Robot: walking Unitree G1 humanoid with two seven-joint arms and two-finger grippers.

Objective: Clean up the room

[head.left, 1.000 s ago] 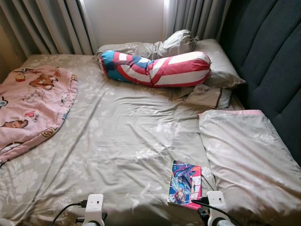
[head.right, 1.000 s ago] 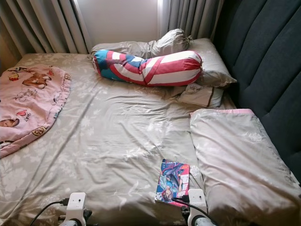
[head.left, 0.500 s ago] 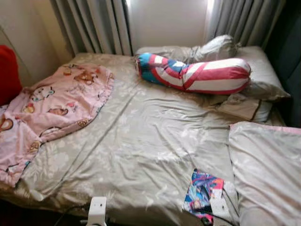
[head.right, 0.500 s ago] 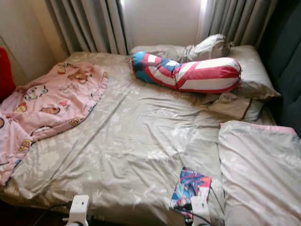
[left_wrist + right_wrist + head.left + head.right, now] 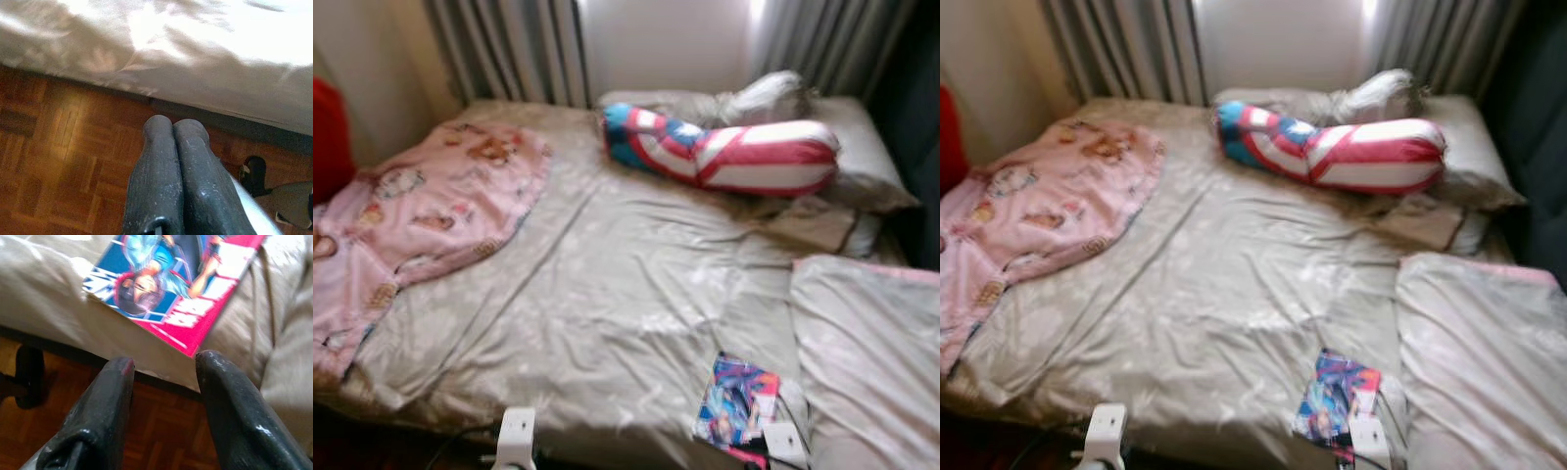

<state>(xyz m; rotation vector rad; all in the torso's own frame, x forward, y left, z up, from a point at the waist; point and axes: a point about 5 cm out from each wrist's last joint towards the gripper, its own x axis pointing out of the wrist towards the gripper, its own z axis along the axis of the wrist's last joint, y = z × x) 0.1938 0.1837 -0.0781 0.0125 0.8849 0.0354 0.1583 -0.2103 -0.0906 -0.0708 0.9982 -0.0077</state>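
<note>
From the head views, a comic book (image 5: 736,399) lies at the near edge of the bed (image 5: 607,294), just left of a pillow (image 5: 871,352); the pink blanket (image 5: 421,215) sprawls far left.

Left wrist view: the left tool (image 5: 173,128) is clenched, empty, moving above the wood floor (image 5: 58,147).

Right wrist view: the right tool (image 5: 164,363) is spread, released, just short of the book's corner, likely lined up to pinch it.

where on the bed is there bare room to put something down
The widest free patch is the middle of the bed sheet, bordered by the pink blanket on the left, the striped bolster at the far side and the comic book near the front edge. The right side is crowded: pillows cover it, and the right gripper is open at the book.
</note>
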